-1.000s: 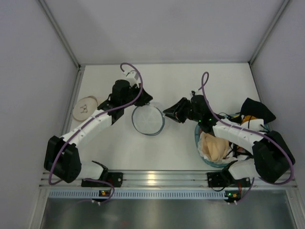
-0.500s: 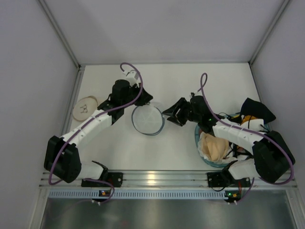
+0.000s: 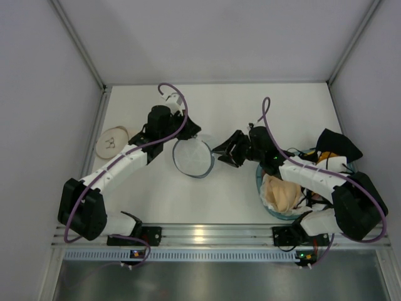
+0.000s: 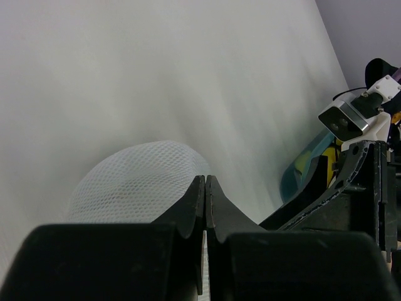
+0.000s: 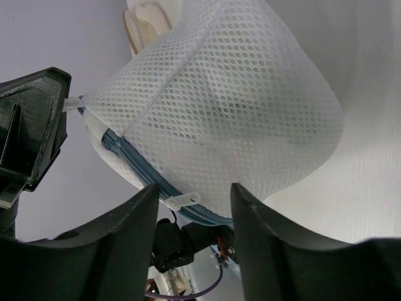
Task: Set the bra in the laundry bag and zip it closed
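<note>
Bench [image 3: 250, 106], centre: laundry bag [image 3: 193, 157], pinched at its 12 o'clock rim by the pressed-together left claw [image 3: 188, 133]; right claw [image 5: 191, 188], spread, is set at 3 o'clock astride the zip pull [image 5: 182, 201]; zipping is judged in hand, and a firm closing on that pull is called for next.

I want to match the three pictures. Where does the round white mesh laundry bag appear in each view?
Top external: the round white mesh laundry bag lies in the middle of the picture.
Left wrist: lower left, behind the shut left gripper.
Right wrist: it fills the centre, above the open right gripper.
Shared landmark: the black left gripper, at the bag's edge in every view.
</note>
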### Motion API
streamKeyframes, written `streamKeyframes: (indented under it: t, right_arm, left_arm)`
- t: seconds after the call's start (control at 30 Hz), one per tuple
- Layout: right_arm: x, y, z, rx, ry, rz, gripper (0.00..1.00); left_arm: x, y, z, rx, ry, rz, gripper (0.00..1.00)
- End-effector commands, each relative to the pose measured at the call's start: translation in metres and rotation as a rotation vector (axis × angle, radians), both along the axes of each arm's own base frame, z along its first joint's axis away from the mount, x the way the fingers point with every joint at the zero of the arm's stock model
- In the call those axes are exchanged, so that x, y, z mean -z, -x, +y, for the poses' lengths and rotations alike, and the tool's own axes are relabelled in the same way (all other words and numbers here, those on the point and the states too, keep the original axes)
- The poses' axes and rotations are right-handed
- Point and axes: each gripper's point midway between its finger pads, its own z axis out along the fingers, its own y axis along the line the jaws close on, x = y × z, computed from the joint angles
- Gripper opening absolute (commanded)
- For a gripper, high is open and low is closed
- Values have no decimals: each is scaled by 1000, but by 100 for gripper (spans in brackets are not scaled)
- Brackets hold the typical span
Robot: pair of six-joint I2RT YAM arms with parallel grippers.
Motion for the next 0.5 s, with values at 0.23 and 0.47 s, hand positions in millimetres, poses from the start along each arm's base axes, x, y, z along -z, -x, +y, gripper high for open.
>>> streamKeyframes:
  t: [0.23,0.47]
  right_arm:
    - [-43,4,13,13,-167,-3,66]
    - [-54,0,9,45,-164,-30,65]
  left_arm:
    - [-18,-4,-8,2,50,-66,0]
    - [-20,0,-9,6,52,-75,0]
